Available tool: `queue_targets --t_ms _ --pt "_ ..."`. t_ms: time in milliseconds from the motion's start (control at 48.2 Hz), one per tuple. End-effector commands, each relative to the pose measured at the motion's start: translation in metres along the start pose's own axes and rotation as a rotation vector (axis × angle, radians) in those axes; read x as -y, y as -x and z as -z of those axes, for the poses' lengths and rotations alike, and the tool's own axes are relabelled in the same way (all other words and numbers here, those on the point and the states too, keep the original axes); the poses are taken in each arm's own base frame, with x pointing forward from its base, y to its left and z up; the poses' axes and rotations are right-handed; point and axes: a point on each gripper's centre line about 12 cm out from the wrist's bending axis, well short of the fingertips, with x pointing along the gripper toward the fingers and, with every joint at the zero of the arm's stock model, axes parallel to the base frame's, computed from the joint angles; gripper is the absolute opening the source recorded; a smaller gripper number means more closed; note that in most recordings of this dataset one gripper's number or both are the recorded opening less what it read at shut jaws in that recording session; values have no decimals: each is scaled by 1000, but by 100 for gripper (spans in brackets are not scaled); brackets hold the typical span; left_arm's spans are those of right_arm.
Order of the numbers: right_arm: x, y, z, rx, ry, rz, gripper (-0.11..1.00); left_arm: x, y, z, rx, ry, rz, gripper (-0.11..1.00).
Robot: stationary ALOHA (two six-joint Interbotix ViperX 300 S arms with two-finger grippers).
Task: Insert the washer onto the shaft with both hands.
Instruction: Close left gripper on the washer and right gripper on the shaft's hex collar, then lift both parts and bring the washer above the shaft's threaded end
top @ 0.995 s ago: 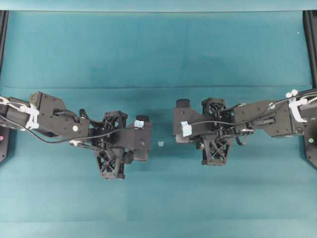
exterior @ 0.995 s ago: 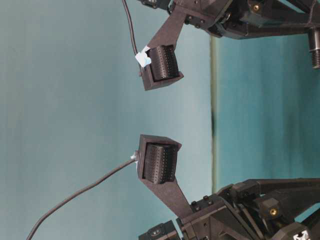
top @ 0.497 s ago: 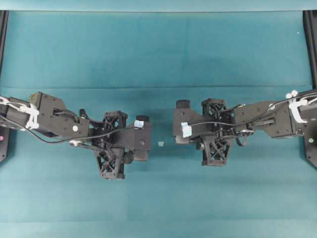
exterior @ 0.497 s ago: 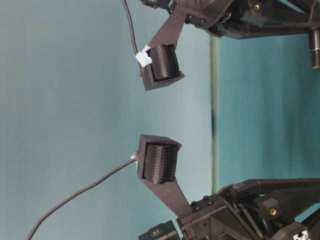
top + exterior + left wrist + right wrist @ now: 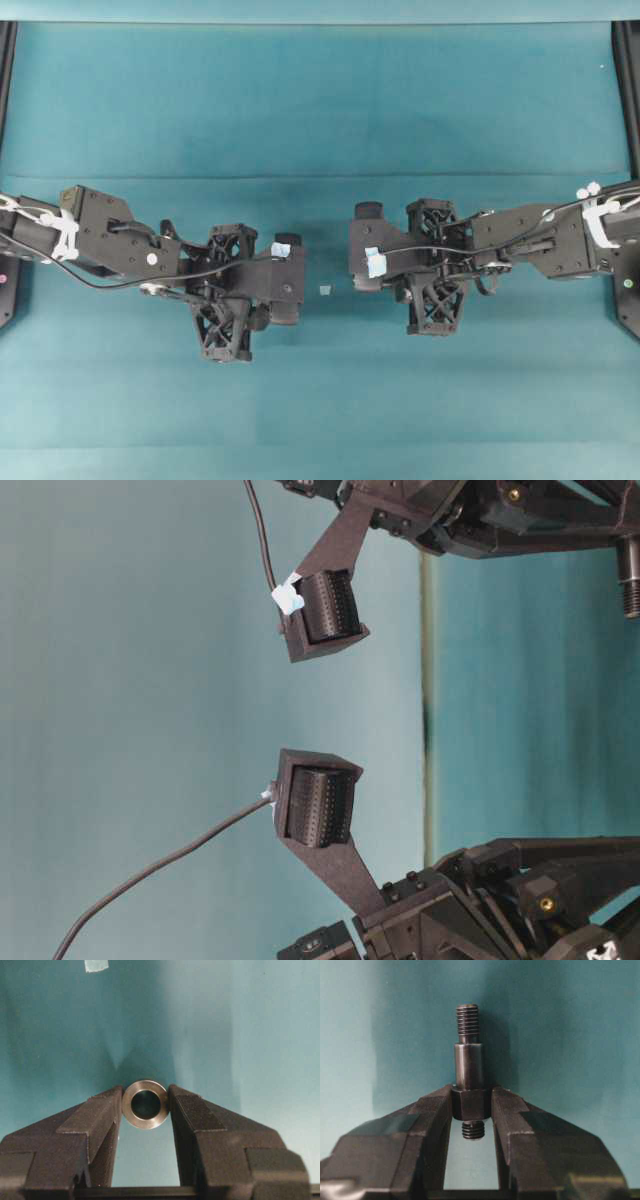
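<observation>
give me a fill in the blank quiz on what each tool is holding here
1. The left tool is shut on the ____.
2. The right tool grips the shaft by its ____ middle section.
3. The washer shows its ____ to the left wrist camera.
4. The shaft's two ends are both ____.

Missing words: washer; hexagonal; hole; threaded

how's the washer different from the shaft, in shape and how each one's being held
The washer is a short light grey ring with a dark hole; the shaft is a long, darker stepped pin with threaded ends. The left gripper pinches the washer by its rim, hole facing the camera; the right gripper clamps the shaft's thick collar, most of it sticking out past the fingertips. Both are metal, each held off the table.
</observation>
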Motion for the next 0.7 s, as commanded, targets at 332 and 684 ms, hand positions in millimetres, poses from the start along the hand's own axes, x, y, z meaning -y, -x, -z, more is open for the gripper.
queue_targets --t_ms 332,684 --pt "-4 26 -10 123 10 -10 0 1 28 -17 106 -2 3 37" --pt "-5 39 -6 256 -36 -37 0 2 42 -12 294 2 13 37"
